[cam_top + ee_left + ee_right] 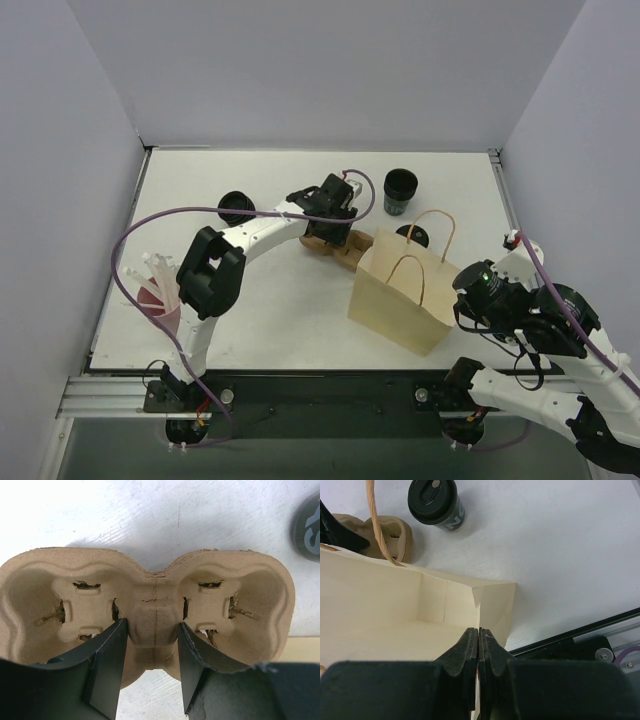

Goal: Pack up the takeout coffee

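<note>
My left gripper [152,624] straddles the centre ridge of the pulp carrier [150,587] to lift it - clamped yet? can't tell. My right gripper [478,631] is closed, pinching the paper bag [385,610] rim - steadies it for loading.

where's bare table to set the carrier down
Bare: the far strip of table behind the lid stack, and the near patch between the left arm and the paper bag. Crowded: around the pulp carrier, where the bag, lidded cup and cup stack cluster.
</note>
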You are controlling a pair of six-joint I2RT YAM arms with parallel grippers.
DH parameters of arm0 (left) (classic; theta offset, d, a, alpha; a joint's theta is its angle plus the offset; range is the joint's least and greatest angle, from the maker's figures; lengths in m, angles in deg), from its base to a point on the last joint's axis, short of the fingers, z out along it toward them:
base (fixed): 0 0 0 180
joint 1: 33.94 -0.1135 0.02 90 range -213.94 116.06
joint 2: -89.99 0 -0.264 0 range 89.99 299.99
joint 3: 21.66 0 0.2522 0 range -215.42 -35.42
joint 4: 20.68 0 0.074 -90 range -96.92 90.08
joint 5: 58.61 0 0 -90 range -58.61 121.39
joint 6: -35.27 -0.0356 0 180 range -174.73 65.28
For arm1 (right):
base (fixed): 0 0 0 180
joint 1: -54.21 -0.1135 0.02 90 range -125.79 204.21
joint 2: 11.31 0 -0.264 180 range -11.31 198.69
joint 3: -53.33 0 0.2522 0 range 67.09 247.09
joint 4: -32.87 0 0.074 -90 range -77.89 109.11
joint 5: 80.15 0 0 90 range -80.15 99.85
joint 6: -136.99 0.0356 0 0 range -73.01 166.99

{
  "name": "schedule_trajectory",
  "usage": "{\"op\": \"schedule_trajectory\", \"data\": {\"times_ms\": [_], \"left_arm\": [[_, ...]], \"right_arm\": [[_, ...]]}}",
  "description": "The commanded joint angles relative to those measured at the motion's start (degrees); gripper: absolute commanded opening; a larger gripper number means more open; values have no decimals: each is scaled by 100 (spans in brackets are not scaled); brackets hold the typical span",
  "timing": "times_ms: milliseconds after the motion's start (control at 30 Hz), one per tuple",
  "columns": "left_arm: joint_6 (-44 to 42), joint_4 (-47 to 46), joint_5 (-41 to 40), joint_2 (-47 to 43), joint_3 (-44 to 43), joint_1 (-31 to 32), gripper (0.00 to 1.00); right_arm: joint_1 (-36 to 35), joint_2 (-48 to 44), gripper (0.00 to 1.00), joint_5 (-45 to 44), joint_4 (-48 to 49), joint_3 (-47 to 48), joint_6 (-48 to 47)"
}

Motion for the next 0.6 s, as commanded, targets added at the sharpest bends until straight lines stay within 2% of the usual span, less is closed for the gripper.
{"op": "schedule_trajectory", "data": {"times_ms": [0, 100, 133, 167, 233, 300, 400, 500, 567], "left_arm": [[1, 21, -77, -418, -191, -66, 49], [1, 12, -60, -383, -138, -84, 50], [1, 12, -25, -366, -129, -101, 49], [1, -23, -7, -357, -120, -119, 42], [1, -23, 46, -339, -129, -128, 41], [-8, -49, 63, -365, -137, -128, 49], [1, -111, 81, -409, -129, -137, 52], [-26, -102, 142, -392, -155, -137, 40], [-26, -76, 143, -392, -155, -146, 43]], "right_arm": [[34, -17, 2, -260, -1039, -75, -60], [43, -17, 2, -234, -1012, -84, -60], [34, -34, 2, -216, -995, -92, -60], [34, -34, 2, -208, -969, -101, -69], [34, -52, 2, -164, -951, -110, -69], [34, -52, 2, -146, -933, -119, -78], [34, -69, 2, -128, -924, -110, -78], [34, -87, 2, -120, -924, -84, -78], [34, -78, 1, -102, -916, -66, -78]]}}
